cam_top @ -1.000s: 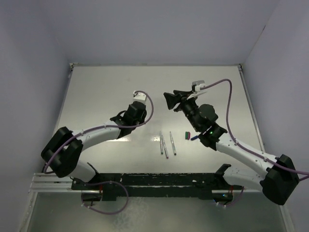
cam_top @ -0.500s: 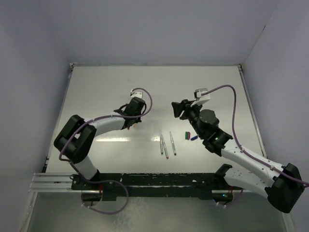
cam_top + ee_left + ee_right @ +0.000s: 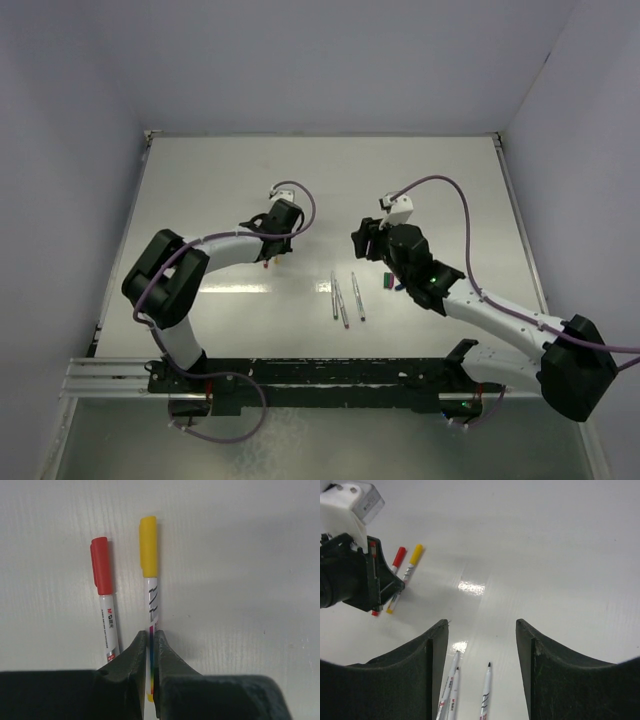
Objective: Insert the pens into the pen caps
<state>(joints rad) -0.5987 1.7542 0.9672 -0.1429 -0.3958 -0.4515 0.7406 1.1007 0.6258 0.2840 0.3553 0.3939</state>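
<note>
Close to the near edge of the counter (image 3: 200,180), about its middle, you have three bare pens (image 3: 343,298) lying side by side, not yet capped. Just to their right lie the loose caps (image 3: 387,281), partly hidden by the right arm. A little beyond, the right gripper (image 3: 481,630) hangs with jaws wide and empty. Farther, left of the middle, the left gripper (image 3: 151,636) has jaws narrow, pinching the barrel of the yellow-capped pen (image 3: 151,595). The red-capped pen (image 3: 107,615) lies just beside it. I judge two of five are done and three are left for you.
</note>
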